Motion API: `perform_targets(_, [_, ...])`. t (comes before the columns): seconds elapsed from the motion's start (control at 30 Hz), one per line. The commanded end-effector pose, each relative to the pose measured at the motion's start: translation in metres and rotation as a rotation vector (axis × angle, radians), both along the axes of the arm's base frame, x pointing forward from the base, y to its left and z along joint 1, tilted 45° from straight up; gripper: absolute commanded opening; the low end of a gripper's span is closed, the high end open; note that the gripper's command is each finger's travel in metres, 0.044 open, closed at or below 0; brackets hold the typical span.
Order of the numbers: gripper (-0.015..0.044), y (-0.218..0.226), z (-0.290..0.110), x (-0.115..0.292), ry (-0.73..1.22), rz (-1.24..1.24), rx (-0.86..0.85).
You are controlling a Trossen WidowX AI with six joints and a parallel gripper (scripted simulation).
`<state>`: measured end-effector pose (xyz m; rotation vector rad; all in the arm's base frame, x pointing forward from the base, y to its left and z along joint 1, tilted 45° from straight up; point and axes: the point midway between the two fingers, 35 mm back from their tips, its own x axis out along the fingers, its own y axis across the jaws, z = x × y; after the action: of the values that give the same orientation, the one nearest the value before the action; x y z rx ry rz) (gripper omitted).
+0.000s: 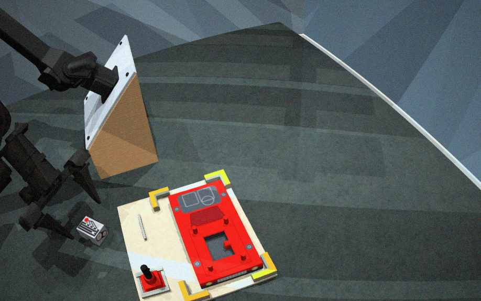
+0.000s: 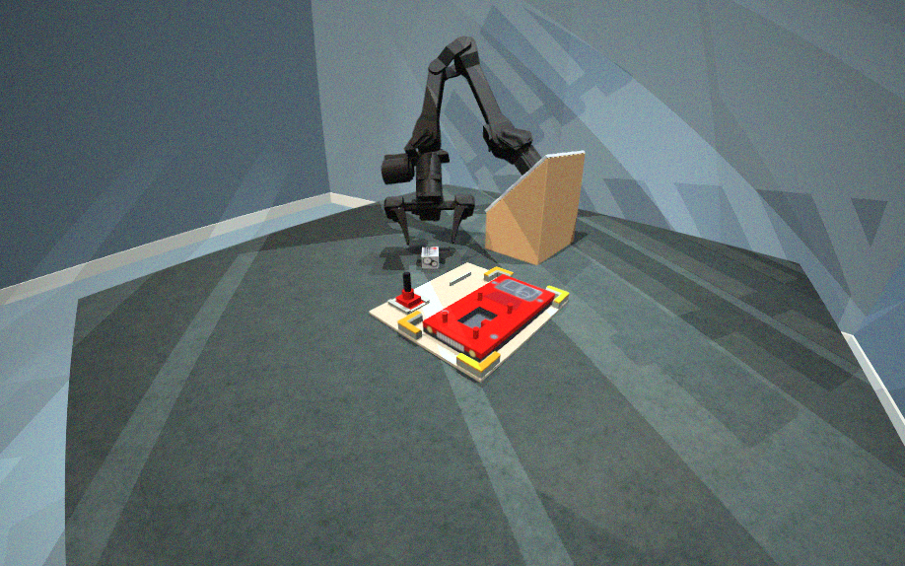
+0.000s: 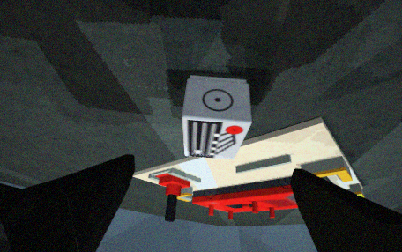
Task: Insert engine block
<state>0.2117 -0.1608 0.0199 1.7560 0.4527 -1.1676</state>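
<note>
we see a dark grey-green floor (image 2: 266,433) crossed by paler bands of light and blocky shadows, meeting blue-grey walls (image 2: 153,100) along a pale skirting strip (image 2: 167,242). our gripper (image 1: 79,222) hangs above the floor with its fingers (image 1: 90,184) spread wide apart and nothing between them. the block (image 1: 92,230) lies on the floor under it, just beside the cream board (image 1: 159,234), outside the car (image 1: 212,234). the car's opening (image 1: 218,246) shows only its grey bottom. yellow corners (image 1: 218,176) hem the car on the board; a red-based black lever (image 1: 149,276) stands at the board's near corner. a tan wedge (image 1: 122,135) with a white face carries the arm (image 1: 53,65).
</note>
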Motion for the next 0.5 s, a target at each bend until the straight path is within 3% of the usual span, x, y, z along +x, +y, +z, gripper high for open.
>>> perform_targets(0.0, [0.0440, 0.001, -0.003, 0.001, 0.032, -0.021, -0.003])
perform_targets(0.47, [0.0440, 0.016, -0.014, 0.005, 0.297, -0.205, -0.169])
